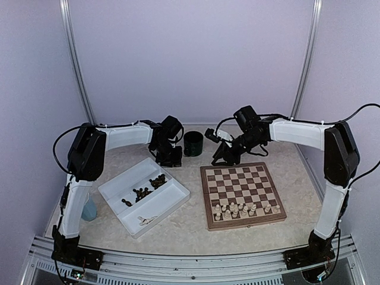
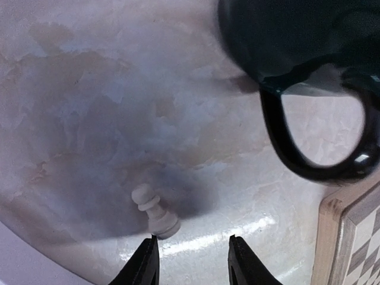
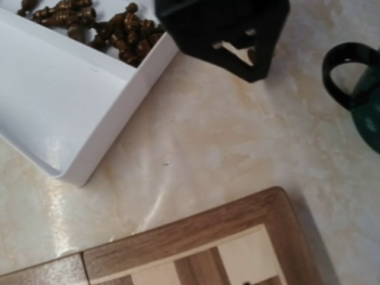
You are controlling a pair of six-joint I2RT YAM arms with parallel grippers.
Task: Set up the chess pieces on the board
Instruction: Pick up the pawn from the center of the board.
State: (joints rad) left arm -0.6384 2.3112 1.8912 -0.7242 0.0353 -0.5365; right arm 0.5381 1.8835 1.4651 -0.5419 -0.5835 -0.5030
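Observation:
A cream pawn (image 2: 154, 212) rests on the marbled tabletop between the tray and the mug, leaning with its head away from the camera. My left gripper (image 2: 193, 252) (image 1: 169, 155) is open just above it. The pawn's base sits at the tip of the left finger (image 2: 145, 264), not between the jaws. The board (image 1: 242, 187) lies right of centre, with several cream pieces (image 1: 243, 209) on its near rows. My right gripper (image 1: 222, 155) hovers over the board's far left corner (image 3: 196, 237). Its fingers are hidden in the right wrist view.
A dark green mug (image 1: 192, 143) (image 2: 297, 35) stands just right of the left gripper, its handle (image 2: 314, 148) toward the near side. A white divided tray (image 1: 144, 193) (image 3: 71, 89) left of the board holds several dark pieces (image 1: 148, 189) (image 3: 113, 27) and a few cream ones (image 1: 145, 219).

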